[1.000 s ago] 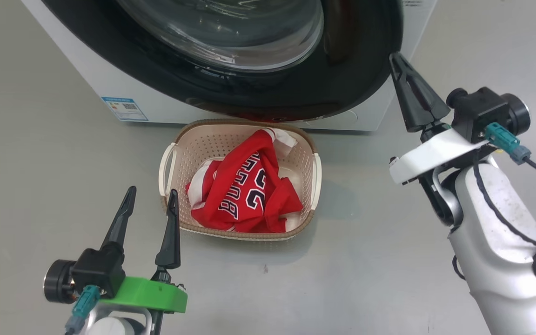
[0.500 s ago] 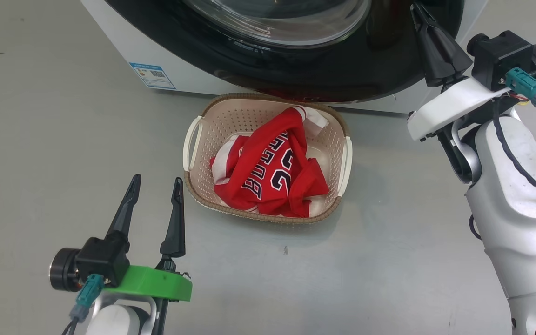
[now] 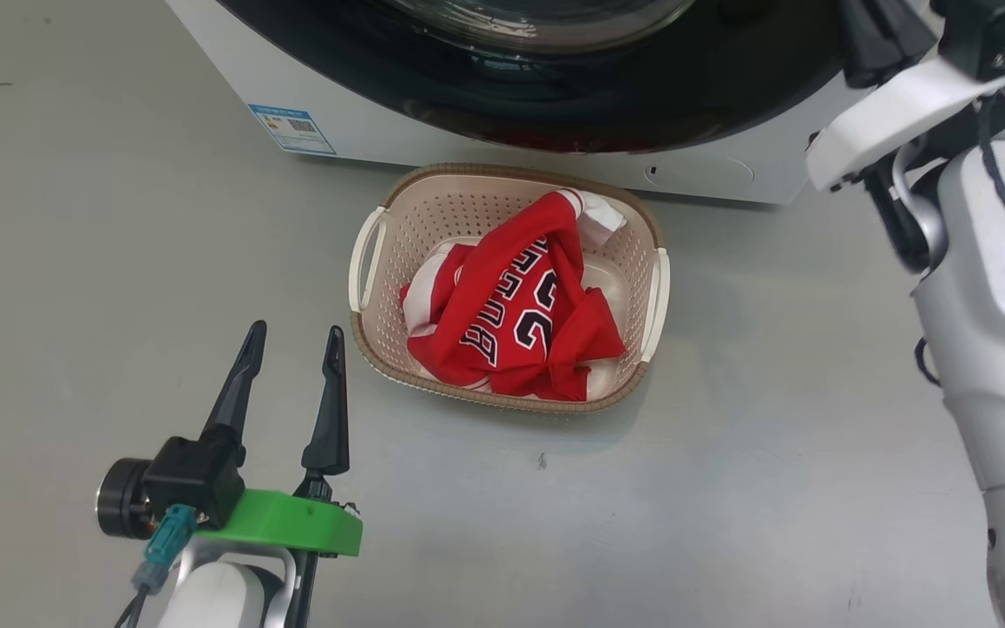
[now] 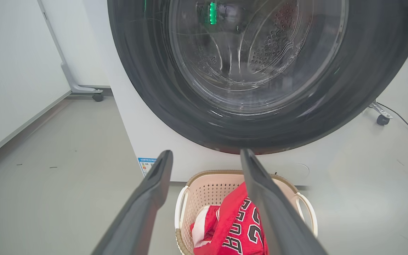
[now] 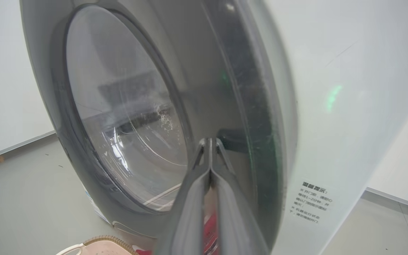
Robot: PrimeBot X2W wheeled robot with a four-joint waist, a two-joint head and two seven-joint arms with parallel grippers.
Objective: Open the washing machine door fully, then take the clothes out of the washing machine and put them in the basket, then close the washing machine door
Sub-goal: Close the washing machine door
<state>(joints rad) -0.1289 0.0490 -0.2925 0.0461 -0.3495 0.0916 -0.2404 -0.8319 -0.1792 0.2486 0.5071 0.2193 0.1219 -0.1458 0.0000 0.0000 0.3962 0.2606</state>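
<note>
Right claw [image 5: 210,141] closed, tips just beside washing machine door [image 5: 133,113] rim.

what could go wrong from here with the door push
1. The shut right pincer meets the glossy rim of the washing machine door with narrow tips; it may slip off sideways.
2. Whether the door sits flush cannot be told, so it might not latch.
3. The basket with the clothes stands right below the door, near the open left pincer; an arm move could knock it.
</note>
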